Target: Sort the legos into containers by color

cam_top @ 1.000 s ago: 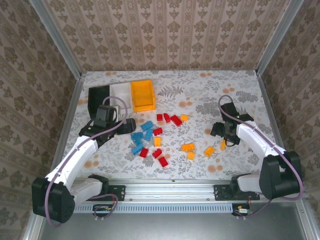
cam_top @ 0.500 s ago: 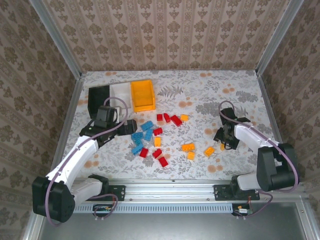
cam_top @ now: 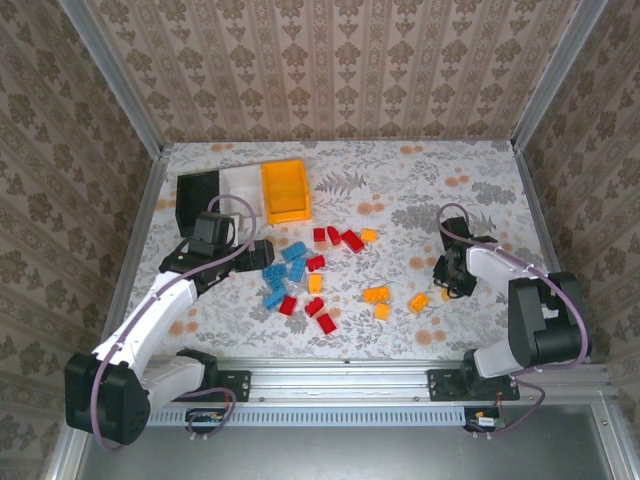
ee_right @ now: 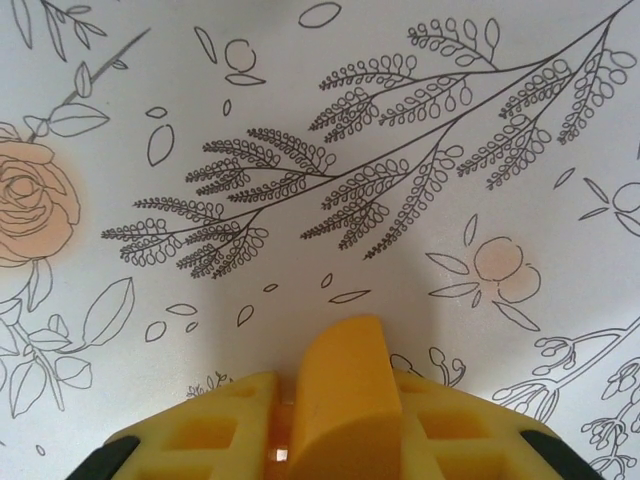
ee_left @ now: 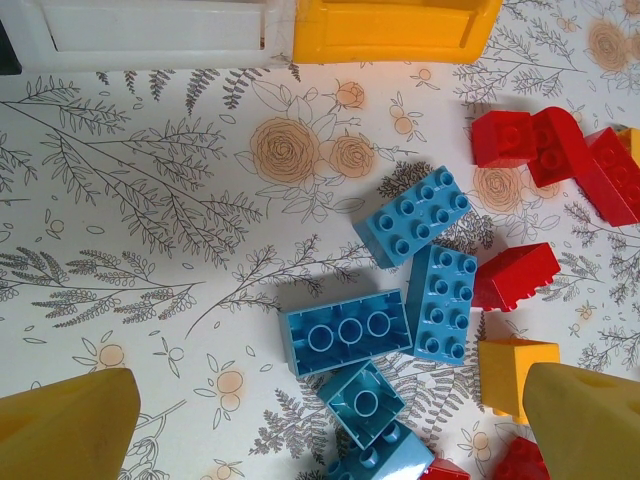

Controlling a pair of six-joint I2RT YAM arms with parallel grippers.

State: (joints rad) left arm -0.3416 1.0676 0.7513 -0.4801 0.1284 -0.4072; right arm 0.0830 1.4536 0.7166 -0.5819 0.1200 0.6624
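My right gripper [ee_right: 338, 425] is shut on a small orange-yellow lego [ee_right: 340, 370], low over the cloth at the right of the table [cam_top: 449, 280]. My left gripper [ee_left: 325, 428] hangs open above a cluster of blue legos [ee_left: 345, 335], with its fingertips [ee_left: 65, 430] wide on either side. From above, the left gripper [cam_top: 262, 251] sits just left of the blue legos [cam_top: 283, 270]. Red legos [cam_top: 340, 238] and orange-yellow legos [cam_top: 377, 295] lie scattered mid-table. The containers stand in a row at the back left: black [cam_top: 190, 190], white [cam_top: 242, 183], orange-yellow [cam_top: 285, 192].
Patterned walls and metal frame posts [cam_top: 140, 120] close in the table on three sides. The white container [ee_left: 150, 25] and orange-yellow container [ee_left: 390, 25] edge the top of the left wrist view. Red legos [ee_left: 540, 150] and an orange-yellow one [ee_left: 515, 375] lie right of the blue ones.
My right gripper has come down towards the table and closed on the orange-yellow lego. The left arm has not moved.
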